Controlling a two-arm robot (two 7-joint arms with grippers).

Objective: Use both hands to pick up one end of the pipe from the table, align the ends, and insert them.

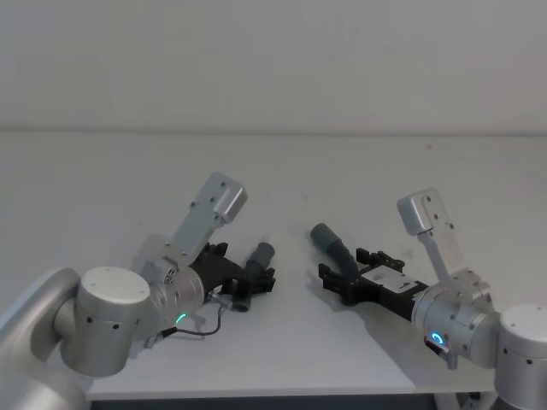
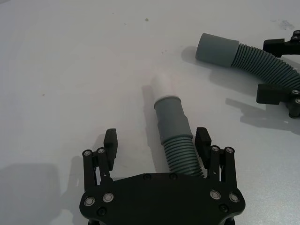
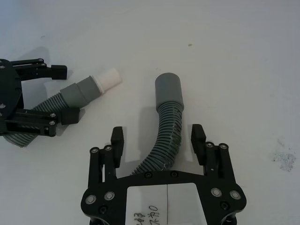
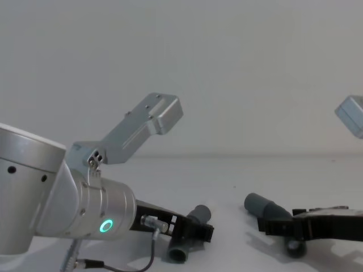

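Black toothed left tool (image 1: 256,278) sits around 7 o'clock on the white worktop (image 1: 128,171) in the head view, spread wide and straddling the white-tipped pipe piece (image 2: 176,136). One finger is just beside the ribs, the other well off it, so no grip. That piece lies flat, with its narrow white tip (image 2: 164,84) aimed toward 1 o'clock.

The right tool (image 1: 346,266), about 5 o'clock, is also wide open around the ribbed piece (image 3: 166,136), with a gap on both sides. Its smooth grey socket (image 3: 168,89) points to roughly 11 o'clock. The two ends sit apart, with bare worktop between them.
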